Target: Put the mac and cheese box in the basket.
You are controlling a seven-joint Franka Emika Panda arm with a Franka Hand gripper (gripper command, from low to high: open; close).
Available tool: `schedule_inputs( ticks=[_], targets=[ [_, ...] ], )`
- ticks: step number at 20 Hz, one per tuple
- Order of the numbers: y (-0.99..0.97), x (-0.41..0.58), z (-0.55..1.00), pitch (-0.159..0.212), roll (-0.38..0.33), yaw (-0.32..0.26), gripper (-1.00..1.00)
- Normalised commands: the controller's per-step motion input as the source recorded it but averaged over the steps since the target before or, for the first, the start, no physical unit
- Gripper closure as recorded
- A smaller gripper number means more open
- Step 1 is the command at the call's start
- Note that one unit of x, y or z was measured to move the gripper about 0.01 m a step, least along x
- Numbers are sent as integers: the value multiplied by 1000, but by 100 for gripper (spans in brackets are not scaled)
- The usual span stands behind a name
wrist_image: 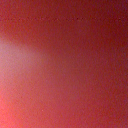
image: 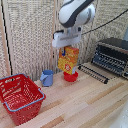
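Observation:
My white boxy gripper hangs from the bulky white and grey arm at the top middle of the exterior view. It is shut on the top edge of the orange-yellow mac and cheese carton, which hangs tilted in the air just above a small red bowl. The red wire-mesh basket with a light blue rim stands at the exterior view's lower left, well apart from the carton. The wrist view shows only a blurred red surface filling the frame.
A small blue mug stands between the basket and the red bowl. A black toaster oven sits at the exterior view's right, with a dark rack lying in front of it. A slatted wall stands behind.

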Motion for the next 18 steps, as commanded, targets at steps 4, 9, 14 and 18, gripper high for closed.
schedule_inputs(
  ticks=[4,9,14,18],
  targets=[
    [790,0,619,-40,-63,-57,100],
    [950,0,299,7,-26,0,100],
    [991,8,17,55,-23,0,100],
    [999,42,-48,76,-15,0,100]
  ],
)
